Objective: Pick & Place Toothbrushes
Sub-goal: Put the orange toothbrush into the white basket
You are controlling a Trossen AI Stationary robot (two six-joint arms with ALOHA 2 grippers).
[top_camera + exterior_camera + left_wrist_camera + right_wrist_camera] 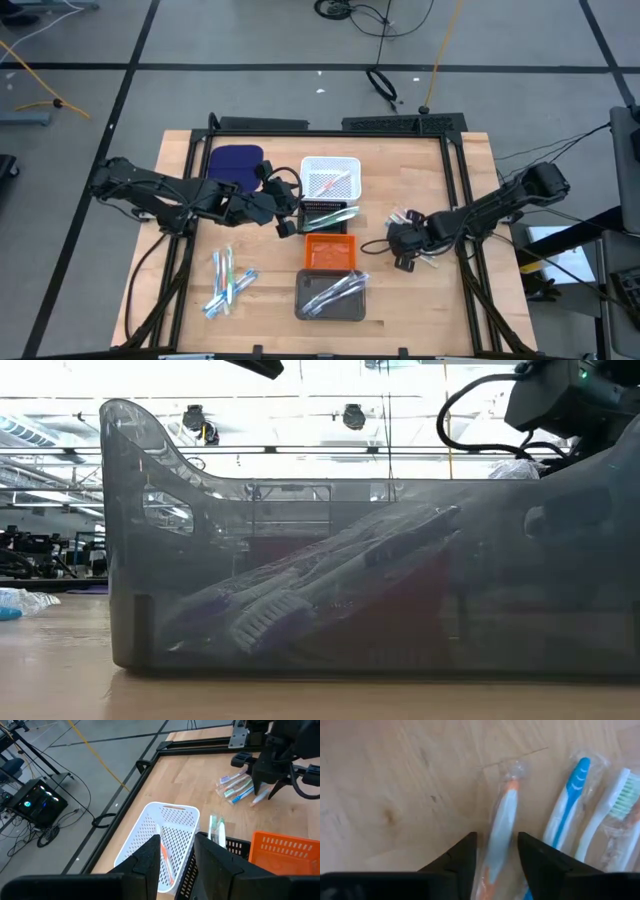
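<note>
Right gripper [495,851]: low over the right side of the wooden table [420,290]. The fingers stand a narrow gap apart, one on each side of an orange and white toothbrush [501,827] in a clear wrapper. Whether they press on it cannot be told.
Right-side pile: wrapped toothbrushes lie flat just beside the gripper; the right wrist view shows a blue and white one [567,805] and one with a pale green head [615,807].
Left gripper [176,860]: at mid-table, over the near edge of the white basket [150,827]. Fingers a narrow gap apart, nothing between them.
White basket: perforated plastic, rectangular; one orange toothbrush [166,862] lies inside.
Black tray [327,217]: just near of the white basket; green and white toothbrushes lie in it.
Orange tray [329,252]: slotted walls, next in the row toward the near edge.
Grey tray [331,296]: nearest in the row. Only the low view shows its smoky see-through wall with wrapped toothbrushes leaning inside.
Left pile [228,280]: blue, green and white toothbrushes on the near left of the table.
Dark blue pad [235,160]: rounded, at the far left, seen clearly in the high view only.
</note>
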